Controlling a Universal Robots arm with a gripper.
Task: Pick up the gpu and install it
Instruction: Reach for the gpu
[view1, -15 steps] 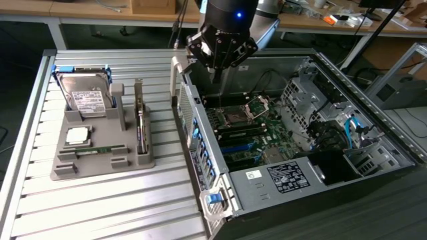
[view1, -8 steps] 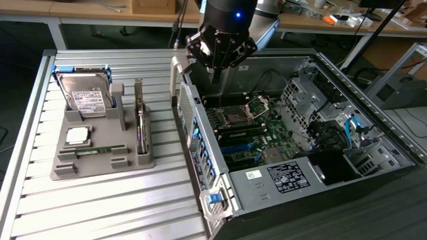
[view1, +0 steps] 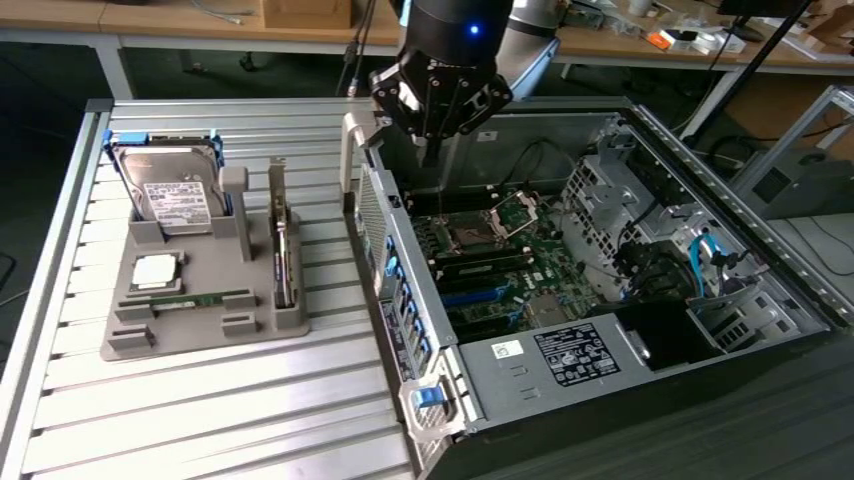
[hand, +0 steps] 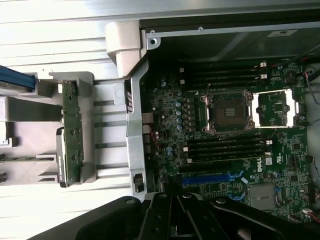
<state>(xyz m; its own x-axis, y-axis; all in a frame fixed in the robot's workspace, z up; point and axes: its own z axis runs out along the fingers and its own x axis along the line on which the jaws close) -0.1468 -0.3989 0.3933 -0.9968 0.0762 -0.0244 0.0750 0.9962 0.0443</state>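
Nothing done yet: the gpu (view1: 282, 250) stands on edge in a slot of the grey tray (view1: 200, 335) on the worktop (view1: 200, 420), just beside the open case (view1: 400, 300), untouched. Its long axis runs near-to-far in the exterior view, along the case wall; the pale bracket looks to be at the far end. Farther back, the hand (view1: 427, 152) hangs over the case's far edge, clenched and empty. Pickup and install both remain.

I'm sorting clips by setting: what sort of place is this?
Probably a robotics lab bench for PC assembly: an open computer case with its motherboard exposed, a grey fixture holding the gpu and a hard drive, and cluttered workbenches behind.
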